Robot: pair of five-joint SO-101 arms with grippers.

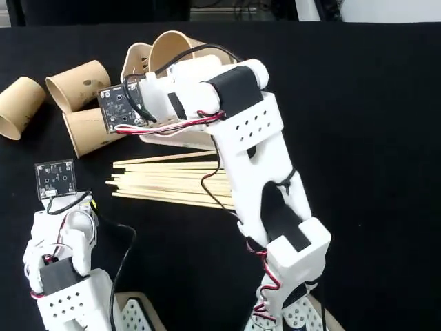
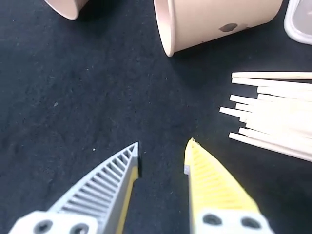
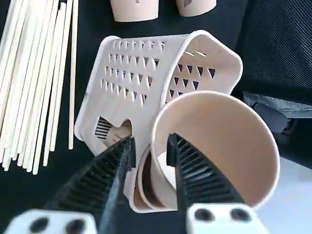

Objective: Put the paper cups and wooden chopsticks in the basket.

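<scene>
With its rim between the parted fingers of the right end effector (image 3: 149,144), a cup (image 3: 219,146) sits at the basket (image 3: 146,73) for stacking, while the left end effector (image 2: 163,144) is spread near the chopsticks (image 2: 273,117).

**Right arm extended, left arm folded low**

The right arm (image 1: 255,158) stretches forward from its base with the wrist bent down. The right gripper (image 3: 150,142) has its fingers parted around the rim of a paper cup (image 3: 219,146). The left arm (image 1: 62,283) sits folded near its base. The left gripper (image 2: 163,145) points downward with its fingers parted.
</scene>
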